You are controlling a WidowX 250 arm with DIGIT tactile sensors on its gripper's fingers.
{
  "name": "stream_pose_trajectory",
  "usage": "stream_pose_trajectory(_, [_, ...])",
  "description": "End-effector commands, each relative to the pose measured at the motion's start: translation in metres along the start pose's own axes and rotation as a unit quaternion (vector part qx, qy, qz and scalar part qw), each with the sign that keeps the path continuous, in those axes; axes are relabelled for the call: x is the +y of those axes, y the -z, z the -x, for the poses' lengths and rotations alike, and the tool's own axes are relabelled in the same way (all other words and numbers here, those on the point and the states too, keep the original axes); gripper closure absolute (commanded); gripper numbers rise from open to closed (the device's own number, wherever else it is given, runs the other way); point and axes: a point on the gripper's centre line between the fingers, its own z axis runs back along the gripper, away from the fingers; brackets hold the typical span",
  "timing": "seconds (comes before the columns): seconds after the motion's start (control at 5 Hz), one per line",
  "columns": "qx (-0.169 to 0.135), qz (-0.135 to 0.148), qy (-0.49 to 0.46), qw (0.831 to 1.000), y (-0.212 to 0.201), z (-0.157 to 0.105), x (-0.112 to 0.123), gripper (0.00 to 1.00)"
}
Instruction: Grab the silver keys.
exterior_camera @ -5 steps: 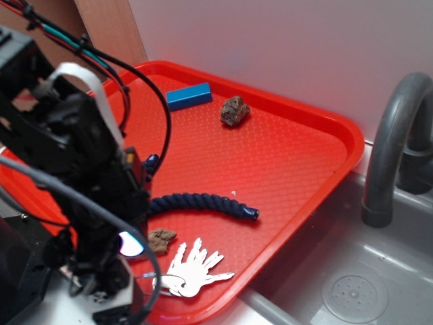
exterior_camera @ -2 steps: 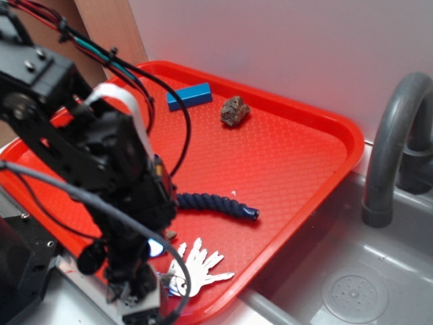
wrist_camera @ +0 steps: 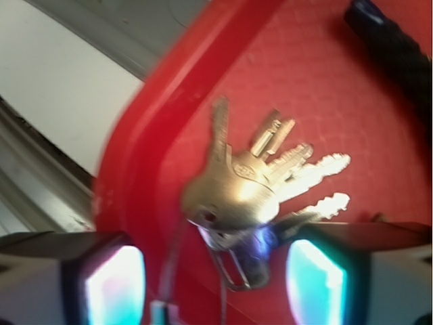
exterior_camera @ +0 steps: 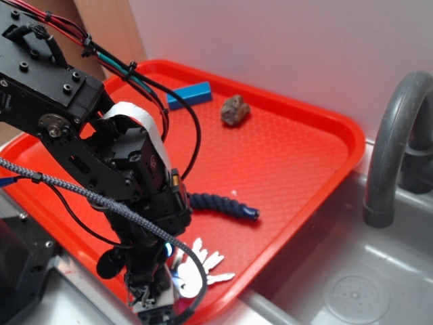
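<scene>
Gripper (wrist_camera: 210, 271), black, two-fingered: jaws apart, now shifted along the red plastic tray (exterior_camera: 304, 169) to straddle the fanned bunch of pale silver metal keys (wrist_camera: 260, 183) at its near corner; closing appears next.

Red textured tray (exterior_camera: 298, 169) carried everything, its right edge beside grey sink basin. Blue block (exterior_camera: 189, 95) lay near far rim; brown lumpy chunk (exterior_camera: 234, 110) just right of it, apart. Dark blue rope (exterior_camera: 223, 204) lay across middle, partly hidden behind arm. Silver keys (exterior_camera: 203, 269) lay fanned flat at near corner, close to rim.
</scene>
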Motion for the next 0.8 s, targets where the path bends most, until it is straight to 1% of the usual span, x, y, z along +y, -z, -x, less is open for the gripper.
stream_pose_trajectory(0.0, [-0.018, 0.014, 0.003, 1.000, -0.013, -0.002, -0.004, 1.00])
stream_pose_trajectory(0.2, [-0.022, 0.019, 0.005, 1.000, -0.017, 0.000, -0.004, 1.00])
stream_pose_trajectory(0.4, [-0.024, 0.016, 0.004, 1.000, -0.020, 0.000, -0.004, 1.00])
stream_pose_trajectory(0.6, [-0.042, 0.021, -0.017, 0.999, -0.070, 0.001, 0.002, 1.00])
